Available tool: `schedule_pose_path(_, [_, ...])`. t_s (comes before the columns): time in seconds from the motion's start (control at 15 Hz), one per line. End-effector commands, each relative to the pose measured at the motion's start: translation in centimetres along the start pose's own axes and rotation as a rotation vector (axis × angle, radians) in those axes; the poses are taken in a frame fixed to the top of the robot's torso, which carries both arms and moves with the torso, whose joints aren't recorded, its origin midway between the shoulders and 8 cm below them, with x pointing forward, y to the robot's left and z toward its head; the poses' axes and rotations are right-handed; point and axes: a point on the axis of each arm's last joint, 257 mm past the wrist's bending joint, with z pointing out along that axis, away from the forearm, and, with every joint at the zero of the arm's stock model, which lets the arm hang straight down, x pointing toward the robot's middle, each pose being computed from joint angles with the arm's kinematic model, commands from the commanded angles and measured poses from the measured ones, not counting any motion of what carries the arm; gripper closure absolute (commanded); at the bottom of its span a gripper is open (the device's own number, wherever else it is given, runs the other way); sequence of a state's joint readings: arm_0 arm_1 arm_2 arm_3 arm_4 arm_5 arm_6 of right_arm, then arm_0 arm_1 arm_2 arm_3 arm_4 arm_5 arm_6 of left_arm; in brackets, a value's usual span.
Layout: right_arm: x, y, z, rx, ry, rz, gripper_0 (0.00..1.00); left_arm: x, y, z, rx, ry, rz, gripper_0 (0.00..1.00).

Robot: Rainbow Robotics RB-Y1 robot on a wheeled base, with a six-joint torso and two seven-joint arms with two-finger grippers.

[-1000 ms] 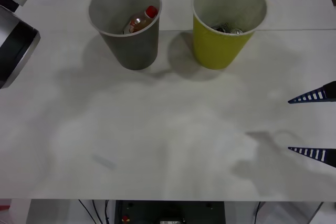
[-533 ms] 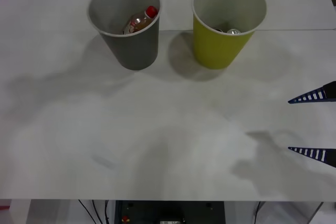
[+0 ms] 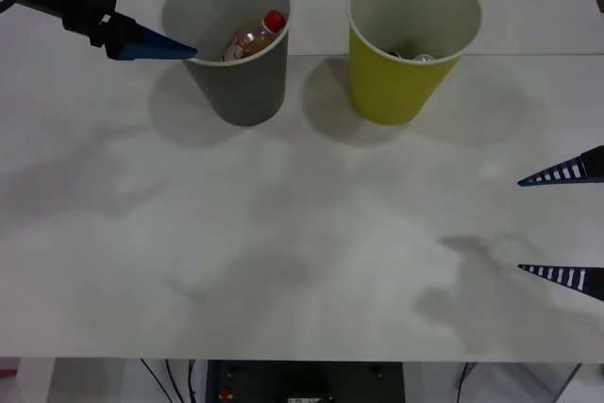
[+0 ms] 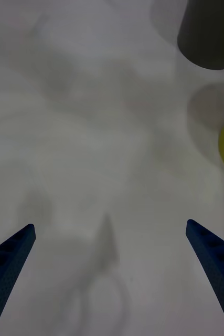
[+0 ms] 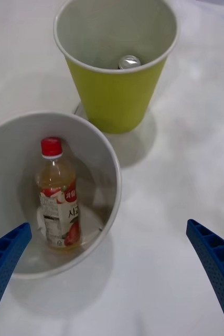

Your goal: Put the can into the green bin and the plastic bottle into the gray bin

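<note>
The left gripper sits at the upper left of the front view, fingers spread wide. The right gripper pokes in at the right edge, fingers likewise spread, empty.

- The small clear plastic bottle with a red screw cap looks smooth and glossy; a printed label is wrapped around its lower part, and the amber liquid shows through the wall.
- The small silver metal can has a shiny, reflecting top.
- The large dark gray tapered bin has a matt outside and a paler, smooth, matt inside.
- The large yellow-green tapered bin has an even matt outside, and its whitish inside is smooth.
- The white table is flat and smooth with a soft, dull sheen.
- The blue fingers of the left gripper look like ribbed matt plastic.
</note>
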State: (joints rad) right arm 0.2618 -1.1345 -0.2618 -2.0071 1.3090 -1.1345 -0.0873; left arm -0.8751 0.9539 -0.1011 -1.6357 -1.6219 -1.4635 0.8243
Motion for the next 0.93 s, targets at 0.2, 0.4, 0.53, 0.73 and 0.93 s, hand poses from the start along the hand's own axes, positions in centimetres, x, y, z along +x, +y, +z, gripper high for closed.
schedule_pose_path(0.2, [0.0, 0.0, 0.0, 0.000, 0.000, 0.000, 0.00, 6.4, -1.7, -1.8, 0.033, -0.025, 0.079, 0.00])
schedule_pose_path(0.4, [0.0, 0.0, 0.0, 0.000, 0.000, 0.000, 0.00, 10.2, -3.2, -2.3, 0.038, -0.029, 0.131, 0.00])
schedule_pose_path(0.53, [0.0, 0.0, 0.0, 0.000, 0.000, 0.000, 0.00, 12.2, -4.4, -2.5, 0.038, -0.016, 0.169, 0.00])
schedule_pose_path(0.73, [0.0, 0.0, 0.0, 0.000, 0.000, 0.000, 0.00, 15.2, -5.9, -2.9, 0.042, 0.005, 0.218, 0.00])
schedule_pose_path(0.93, [0.0, 0.0, 0.0, 0.000, 0.000, 0.000, 0.00, 17.9, -7.2, -3.2, 0.054, 0.021, 0.277, 0.00])
